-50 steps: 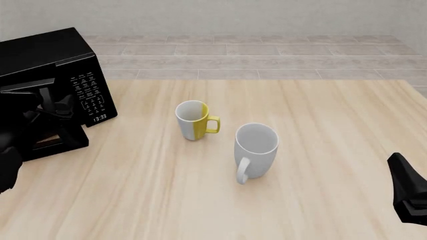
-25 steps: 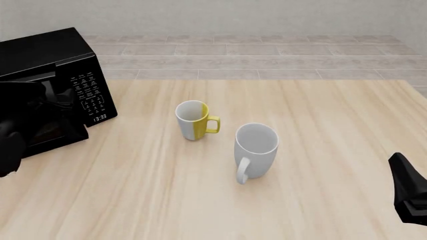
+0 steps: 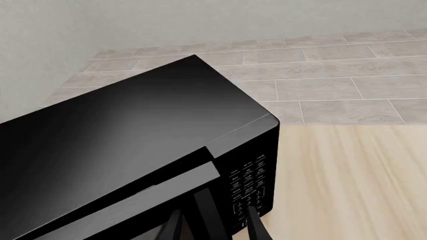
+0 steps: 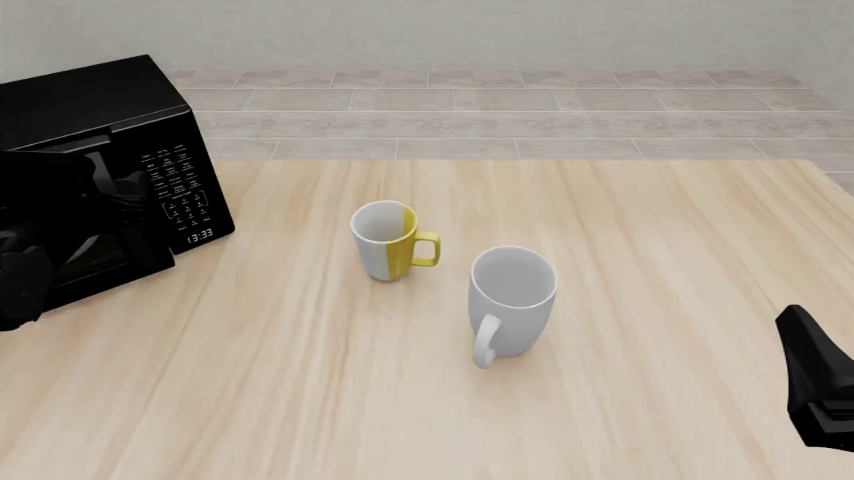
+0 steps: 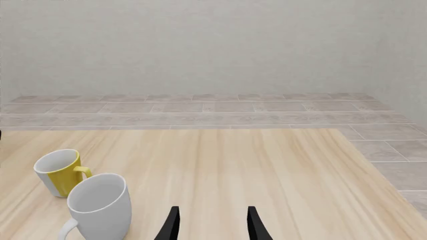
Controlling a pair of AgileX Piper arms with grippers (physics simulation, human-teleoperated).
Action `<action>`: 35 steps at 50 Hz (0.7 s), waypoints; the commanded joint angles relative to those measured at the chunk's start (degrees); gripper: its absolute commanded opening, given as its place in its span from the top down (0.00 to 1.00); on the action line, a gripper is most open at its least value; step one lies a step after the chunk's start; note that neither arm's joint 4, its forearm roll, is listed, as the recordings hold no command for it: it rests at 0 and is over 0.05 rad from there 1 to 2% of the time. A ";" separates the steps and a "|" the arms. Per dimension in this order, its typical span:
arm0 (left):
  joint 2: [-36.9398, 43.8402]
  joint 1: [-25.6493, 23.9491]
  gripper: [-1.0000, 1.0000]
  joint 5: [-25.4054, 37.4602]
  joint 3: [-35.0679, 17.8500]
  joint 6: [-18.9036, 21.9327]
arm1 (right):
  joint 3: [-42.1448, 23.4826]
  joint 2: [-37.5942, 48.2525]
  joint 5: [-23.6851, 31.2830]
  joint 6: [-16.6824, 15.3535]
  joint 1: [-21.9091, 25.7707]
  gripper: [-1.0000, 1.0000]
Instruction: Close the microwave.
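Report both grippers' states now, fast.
Left gripper: open, empty, fingers against the microwave door front.
Right gripper: open, empty, over the table, apart from both mugs.

Microwave [image 4: 114, 110] cut off at front view's left edge, door front masked by left hand [image 4: 107, 195]. Right hand [image 5: 212, 222] cropped at right wrist view's bottom edge. Clock digits too small.

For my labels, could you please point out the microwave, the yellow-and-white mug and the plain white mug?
microwave [image 4: 180, 195]: front view, on its keypad panel.
yellow-and-white mug [image 4: 387, 250]: front view, on its outer wall.
white mug [image 4: 514, 320]: front view, on its outer wall.
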 commanded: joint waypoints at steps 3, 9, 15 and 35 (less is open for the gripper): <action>5.97 -0.05 0.00 1.61 -2.55 1.34 | 0.00 -0.12 -0.16 0.24 0.26 0.00; 8.53 0.49 0.00 2.22 -4.70 1.45 | 0.00 -0.13 -0.17 0.29 0.18 0.00; 10.27 1.20 0.00 2.65 -6.34 1.81 | 0.00 -0.13 -0.25 0.36 0.20 0.00; 12.59 1.85 0.00 3.25 -7.89 2.20 | 0.00 -0.14 0.03 0.14 0.13 0.00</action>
